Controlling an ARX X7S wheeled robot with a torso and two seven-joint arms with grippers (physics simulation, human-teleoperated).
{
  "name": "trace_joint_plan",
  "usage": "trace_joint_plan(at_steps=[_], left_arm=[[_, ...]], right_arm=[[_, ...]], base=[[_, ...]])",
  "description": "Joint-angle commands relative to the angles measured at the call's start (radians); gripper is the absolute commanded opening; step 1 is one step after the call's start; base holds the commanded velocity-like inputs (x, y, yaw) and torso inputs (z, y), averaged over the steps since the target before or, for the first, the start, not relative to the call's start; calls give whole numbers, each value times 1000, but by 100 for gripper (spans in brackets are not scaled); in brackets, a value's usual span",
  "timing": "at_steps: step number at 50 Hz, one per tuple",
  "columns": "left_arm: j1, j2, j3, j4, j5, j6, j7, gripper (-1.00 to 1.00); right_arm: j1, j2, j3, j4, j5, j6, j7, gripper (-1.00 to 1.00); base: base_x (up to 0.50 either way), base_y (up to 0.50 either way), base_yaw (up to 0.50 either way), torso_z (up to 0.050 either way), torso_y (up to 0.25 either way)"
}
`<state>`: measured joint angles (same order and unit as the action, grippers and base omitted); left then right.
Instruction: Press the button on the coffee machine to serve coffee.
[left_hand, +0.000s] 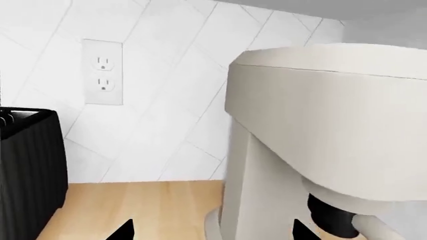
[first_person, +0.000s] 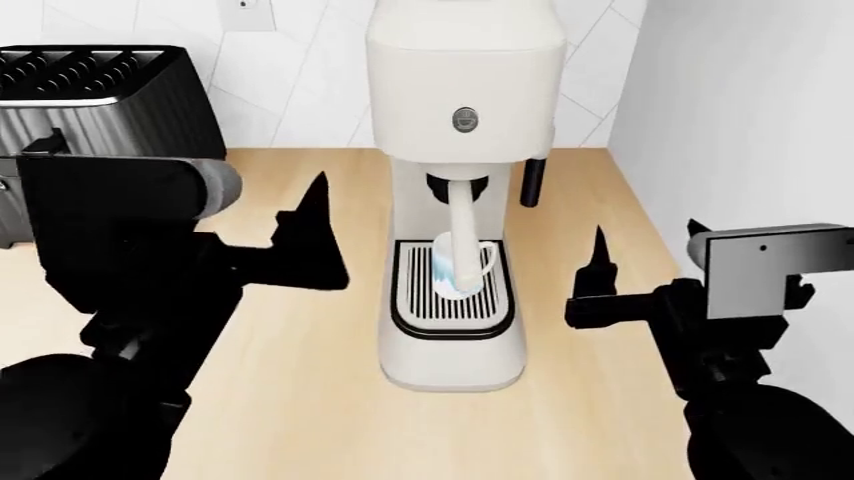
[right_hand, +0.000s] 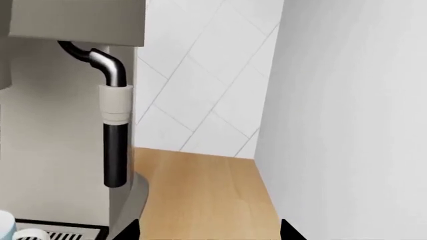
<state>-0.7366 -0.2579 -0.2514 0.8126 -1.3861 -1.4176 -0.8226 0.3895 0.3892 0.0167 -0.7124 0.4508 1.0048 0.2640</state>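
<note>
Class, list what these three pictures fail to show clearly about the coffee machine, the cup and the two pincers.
- Button: its symbol is too small in the head view; both wrist views miss it.
- Cup: the spout covers part of it in the head view; the right wrist view's edge crops it.
- Left pincer and right pincer: only the tips show in the wrist views.

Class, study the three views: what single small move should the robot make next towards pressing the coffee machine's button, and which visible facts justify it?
Probably raise the left gripper and swing it inward to the button. The button sits on the front of the coffee machine, above the mug on the drip tray. Both grippers flank the machine below button height, touching nothing; the right gripper looks lower.
</note>
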Motion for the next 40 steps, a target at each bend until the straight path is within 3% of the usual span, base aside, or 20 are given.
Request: trace_joint_plan(at_steps=[1,6,12,14,17,26,39,40], left_arm=[[-141,-75,14,11,-468,20,-355,100],[-172,-91,120,-18,-586,118,-485,100],[-249,-97,213,-22,-669,184,-560,100],[-303,-126,294,-6,-696,213,-674,100],[-342,-101,356,38,-773,329,-737,100],[-358,-95,415,-19,-729,460,-716,100],[-480,-135,755,-37,-638,694,-743,100],[-517,-167,823,-29,-618,749,-747,100]], right_arm=[[-2,0,-6,7,0,0,7,100],[-5,0,-3,5,3,4,11,100],[-4,7,4,-12,14,30,17,100],[-6,9,12,-15,16,33,19,100],[-10,6,11,-13,15,25,20,100],[-11,1,-10,9,9,7,19,100],[-21,-4,-25,35,4,-18,17,100],[-23,-5,-25,37,4,-21,16,100]], base=[[0,0,0,0,0],[0,0,0,0,0],[0,0,0,0,0],[0,0,0,0,0],[0,0,0,0,0],[0,0,0,0,0],[0,0,0,0,0],[0,0,0,0,0]])
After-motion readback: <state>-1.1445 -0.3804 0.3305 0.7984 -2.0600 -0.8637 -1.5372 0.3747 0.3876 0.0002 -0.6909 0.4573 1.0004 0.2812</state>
